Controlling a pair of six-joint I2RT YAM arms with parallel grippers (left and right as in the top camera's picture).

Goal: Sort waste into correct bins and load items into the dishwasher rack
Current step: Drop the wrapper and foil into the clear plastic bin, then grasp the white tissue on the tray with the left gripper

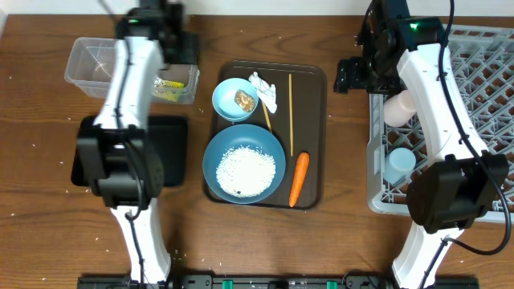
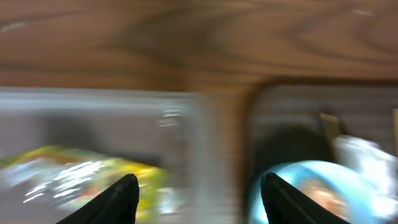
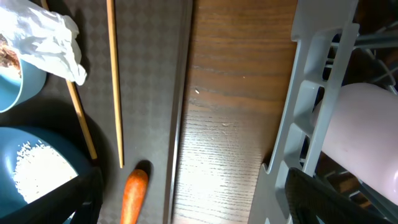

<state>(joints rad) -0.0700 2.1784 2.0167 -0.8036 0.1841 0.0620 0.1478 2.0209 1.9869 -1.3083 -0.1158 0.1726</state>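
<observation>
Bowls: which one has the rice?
The large bowl: rice covers its middle. The small bowl holds a brown lump instead.

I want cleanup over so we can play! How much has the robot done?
Done: the wrapper is in the clear tub, and the pinkish-white cup and light blue cup sit in the rack. In hand: nothing; the left end effector and right end effector are open and empty. To do: tissue, carrot, rice in the large blue bowl, brown lump in the small bowl, and the chopsticks, all on the brown tray.
</observation>
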